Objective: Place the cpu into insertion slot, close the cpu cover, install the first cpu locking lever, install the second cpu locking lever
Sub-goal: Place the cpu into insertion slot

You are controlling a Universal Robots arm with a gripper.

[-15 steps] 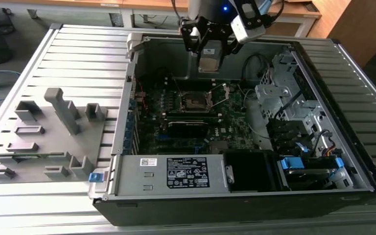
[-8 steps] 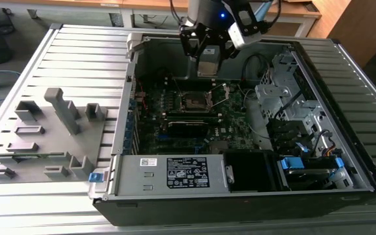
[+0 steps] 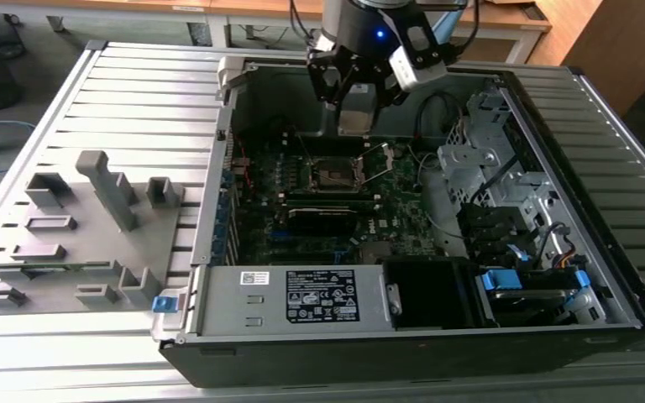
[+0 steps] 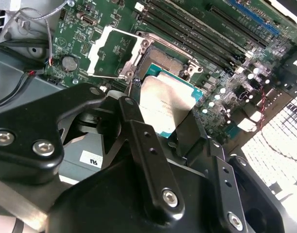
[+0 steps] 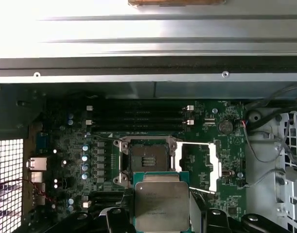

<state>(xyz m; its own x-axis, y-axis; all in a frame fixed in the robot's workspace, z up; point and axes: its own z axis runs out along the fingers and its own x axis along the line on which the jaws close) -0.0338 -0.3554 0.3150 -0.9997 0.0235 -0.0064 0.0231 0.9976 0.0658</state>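
Note:
My gripper (image 3: 354, 117) is shut on the cpu (image 5: 161, 204), a flat square chip with a dull silver top, gripped by its two side edges between black fingers (image 4: 138, 131). The cpu (image 4: 165, 99) hangs above the motherboard, just beside the insertion slot (image 5: 147, 158) and apart from it. The insertion slot (image 4: 163, 60) is a square black socket with a bare dark centre. The cpu cover (image 5: 198, 167), a shiny frame with a square window, is flipped open and lies flat next to the slot. In the exterior view the gripper hovers over the far part of the open case, above the slot (image 3: 334, 174).
The motherboard sits inside an open computer case (image 3: 216, 210) with tall metal walls. Memory slots (image 5: 138, 116) run alongside the socket. Cables (image 5: 265, 145) and a drive cage (image 3: 490, 176) lie at the exterior view's right. A power supply (image 3: 289, 298) sits in front, with a grey fixture (image 3: 87, 227) at the left.

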